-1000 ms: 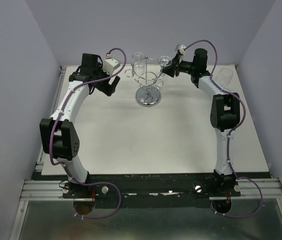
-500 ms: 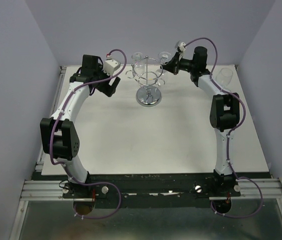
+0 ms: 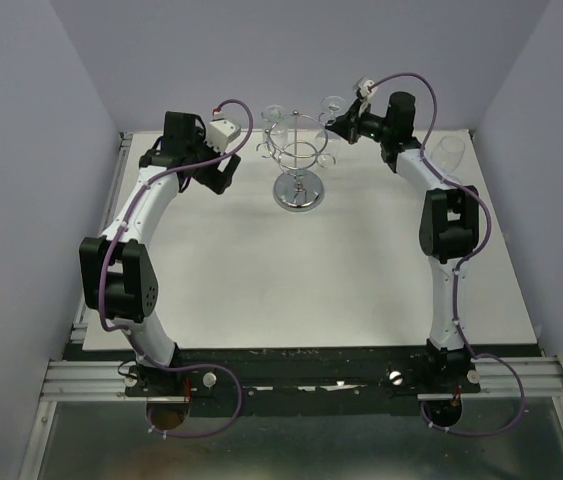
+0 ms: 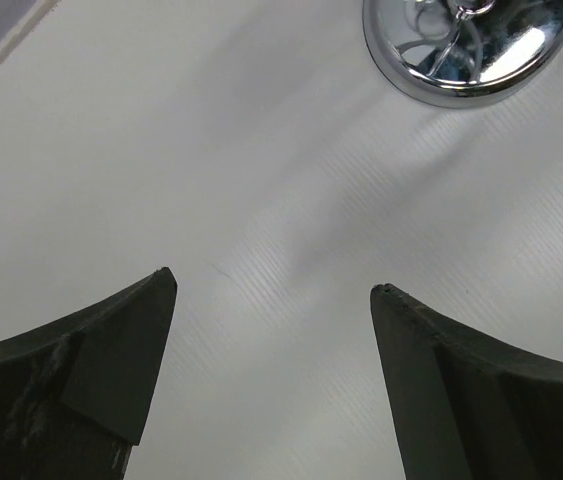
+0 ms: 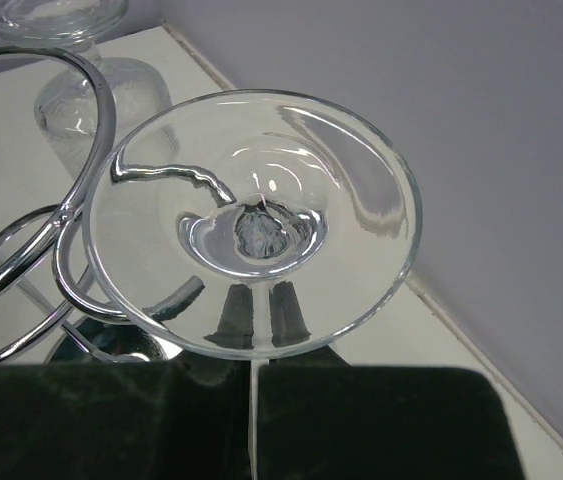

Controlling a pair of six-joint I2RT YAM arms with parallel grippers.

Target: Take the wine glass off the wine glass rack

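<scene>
**A:** Where is the clear stemmed wine glass (image 5: 251, 215)?

**B:** Upside down, at about two o'clock from the post of the shiny chrome wire wine glass rack (image 3: 299, 160), seen from overhead. Its round foot is on top, over the outer wire loops.

**A:** Is it out of its hook?

**B:** I cannot tell. From the wrist, the foot overlaps one loop.

**A:** And the right gripper (image 3: 338, 123)?

**B:** Clamped on the glass's thin stem just under the foot, with a dark finger on each side.

**A:** The left gripper (image 4: 273, 282)?

**B:** At nine o'clock from the rack and apart from it. Its fingers are spread wide with nothing between them, above the white table (image 3: 261, 270). The rack's round mirrored base (image 4: 471, 50) is at one o'clock in its camera.

**A:** Anything else?

**B:** A second clear glass (image 5: 91, 95) hangs at the rack's eleven o'clock. A clear tumbler (image 3: 448, 152) stands at the table's two o'clock corner.
</scene>
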